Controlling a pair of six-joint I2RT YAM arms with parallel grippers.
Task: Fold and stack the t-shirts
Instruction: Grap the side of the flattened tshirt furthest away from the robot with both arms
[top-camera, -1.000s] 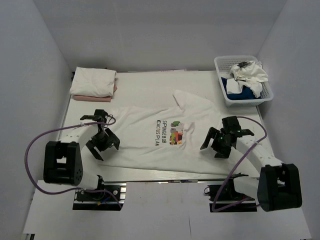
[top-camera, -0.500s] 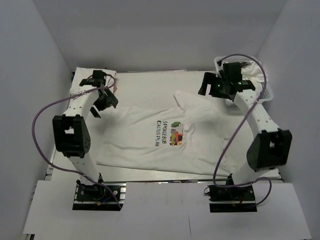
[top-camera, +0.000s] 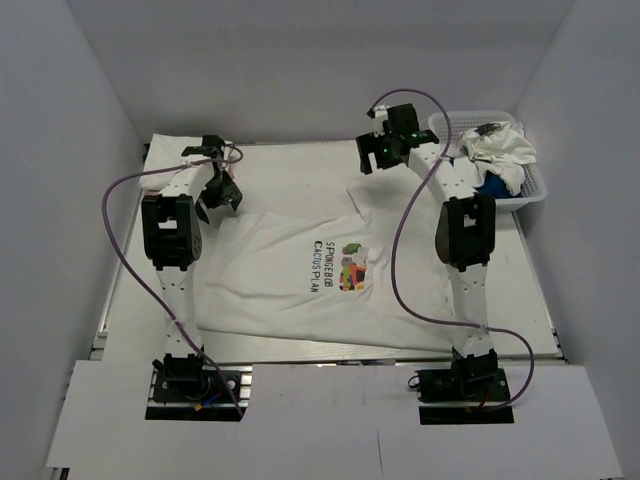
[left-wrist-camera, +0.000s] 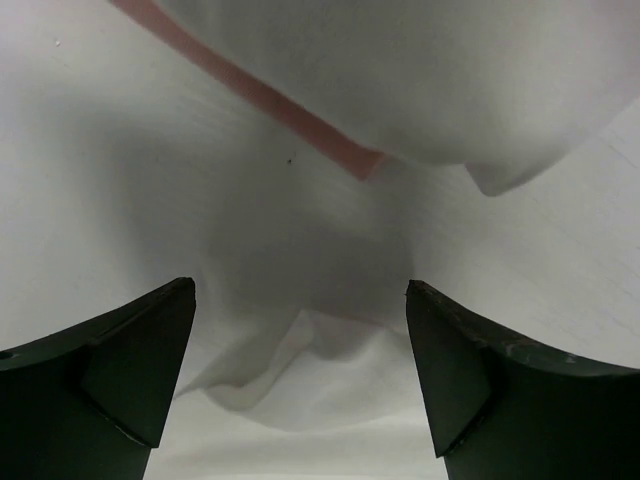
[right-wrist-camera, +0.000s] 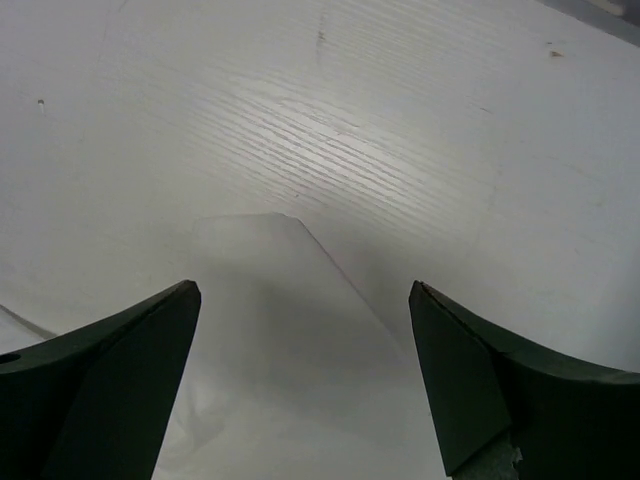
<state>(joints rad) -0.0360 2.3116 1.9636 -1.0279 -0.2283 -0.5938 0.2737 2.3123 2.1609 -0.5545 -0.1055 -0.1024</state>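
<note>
Top external view: two arms are seen stretched toward the far side of the table (top-camera: 290, 165). One printed t-shirt (top-camera: 290, 290) is spread flat at the middle of the table, chest up, with one colourful print and dark lettering at its centre.

At the far left corner one stack of two folded t-shirts (top-camera: 165, 165) is seen. In the left wrist view a white folded shirt (left-wrist-camera: 420, 70) is shown lying on a pale pink shirt (left-wrist-camera: 270, 100), of which only a thin edge is visible.

The left gripper (top-camera: 218, 187) is held above the far corner of the spread shirt's bottom hem (left-wrist-camera: 300, 380), just beside the stack. Its two fingers are spread wide and nothing is pinched between them.

The right gripper (top-camera: 385, 150) is held above the right sleeve (right-wrist-camera: 290, 330), whose pointed corner is seen lying flat on the table in the right wrist view. Its two fingers are likewise spread wide and nothing is held.

One white basket (top-camera: 525, 197) stands at the far right corner; crumpled white cloth (top-camera: 500, 150) and blue cloth (top-camera: 490, 187) are piled in it.
</note>
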